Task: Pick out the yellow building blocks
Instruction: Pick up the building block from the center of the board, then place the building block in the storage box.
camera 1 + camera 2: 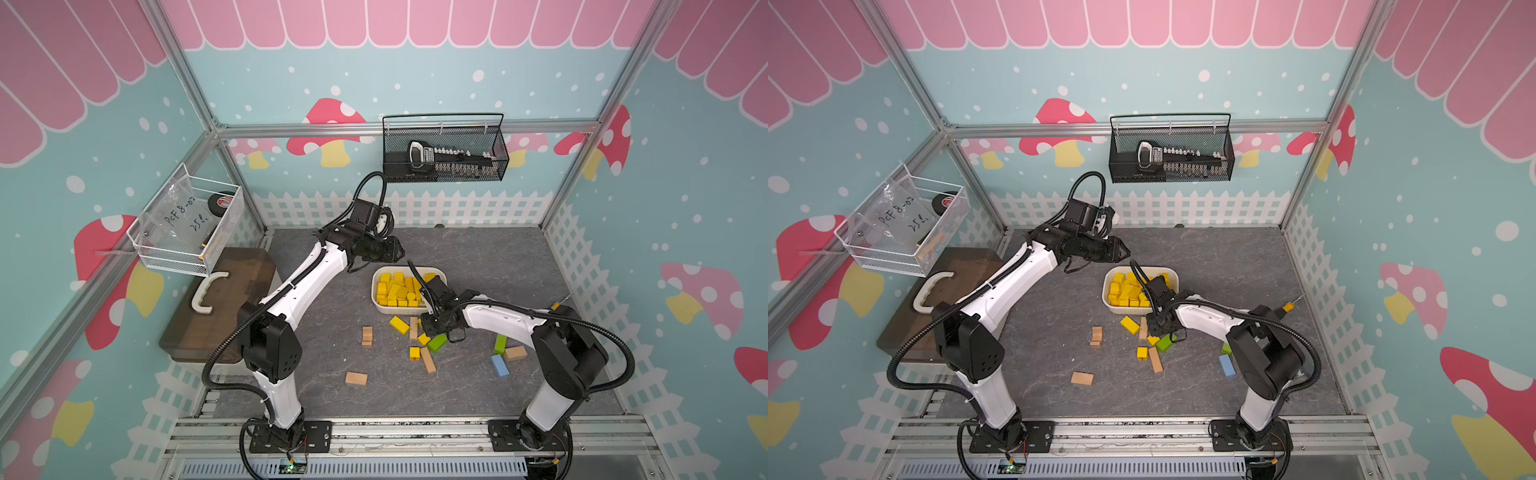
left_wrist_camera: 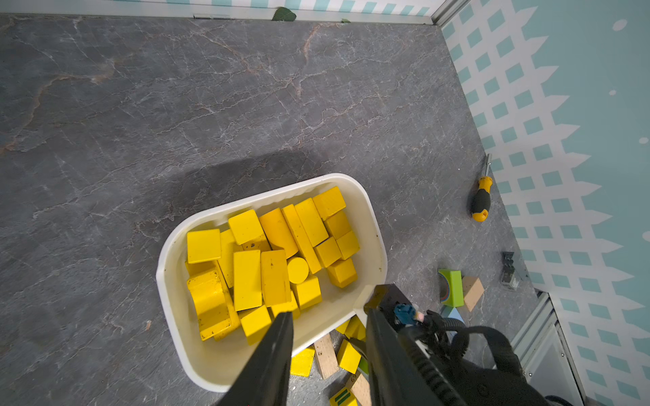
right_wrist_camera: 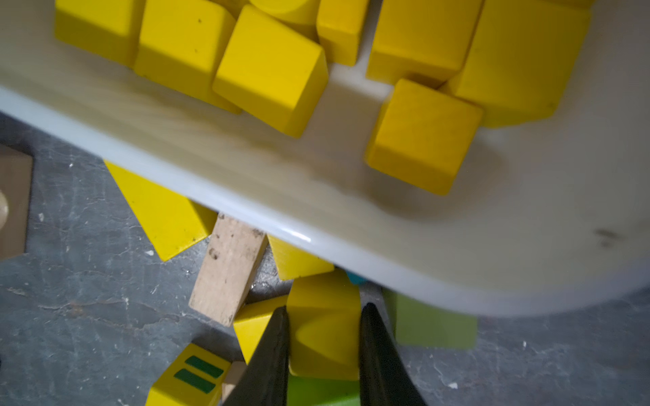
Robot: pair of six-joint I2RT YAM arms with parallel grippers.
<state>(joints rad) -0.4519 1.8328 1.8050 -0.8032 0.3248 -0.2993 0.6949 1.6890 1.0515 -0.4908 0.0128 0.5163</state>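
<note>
The grey marbled worktop carries a white tub near its middle, a little toward the far edge. The tub's long axis runs left to right. Most of the yellow building blocks lie heaped inside it. The left wrist view shows them flat at mixed angles: two bars lie side by side and parallel, and a short cylinder stands on end, round face up.

The left gripper hangs above the worktop by the tub's far rim. In its wrist view the fingers stand a narrow gap apart with nothing between them.

Just off the tub's near rim lies a loose yellow bar, flat, its long axis slanting from far left to near right. Beside it a tan bar points from the far edge toward the near edge.

The right gripper is down among the blocks by the tub's near right corner. Its fingers press on two opposite sides of an arched yellow block, whose curved hollow faces the wrist camera. Whether that block is lifted or rests on the green block cannot be told. A small yellow block lies against the outside of one finger. A yellow cube with two green stripes on top sits flat, nearer the front edge and apart from the gripper.
</note>
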